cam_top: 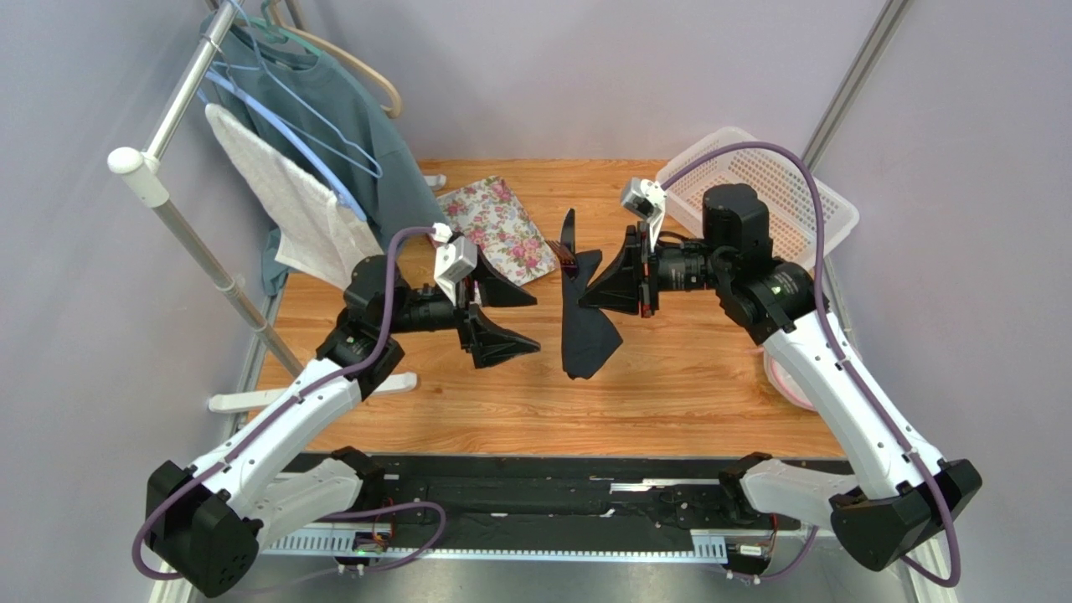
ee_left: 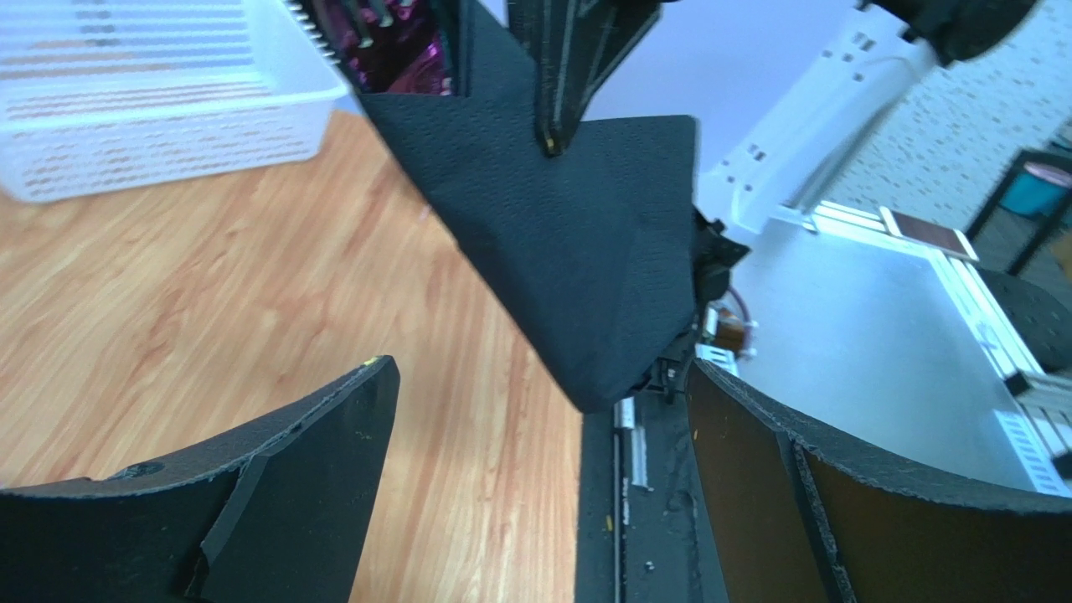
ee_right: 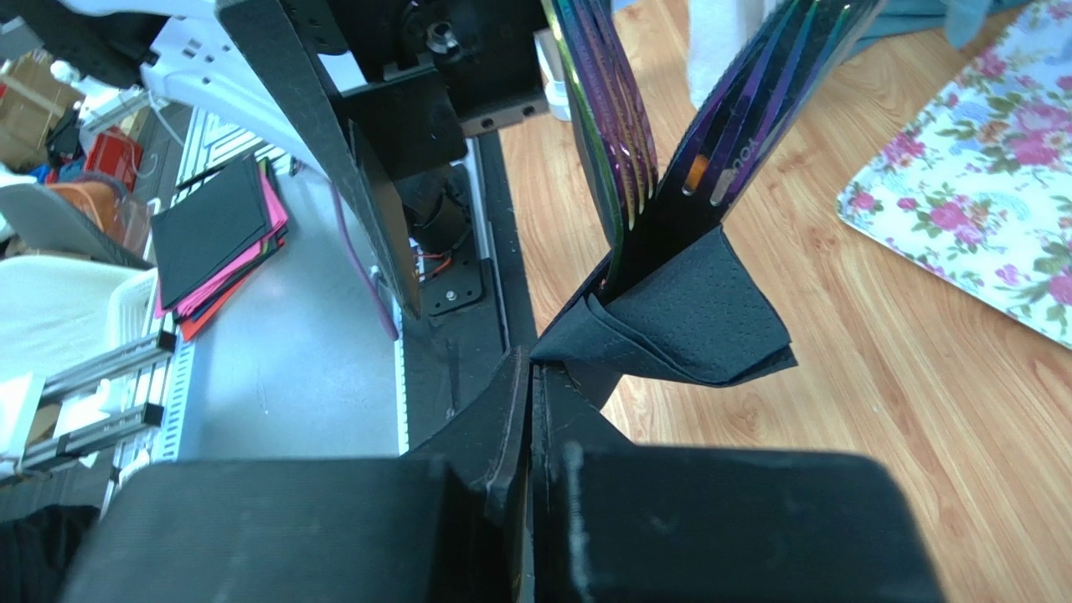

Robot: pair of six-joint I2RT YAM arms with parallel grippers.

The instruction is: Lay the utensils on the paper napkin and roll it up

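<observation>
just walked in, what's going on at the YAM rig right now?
The right hand is shut on the black napkin and holds it up off the table. The utensils sit in the napkin's fold with their ends sticking out. It looks loosely wrapped rather than tightly rolled. The left hand is open, facing the napkin without touching it.

Top view looks down; both wrist views closely share the napkin (cam_top: 588,332).
</observation>
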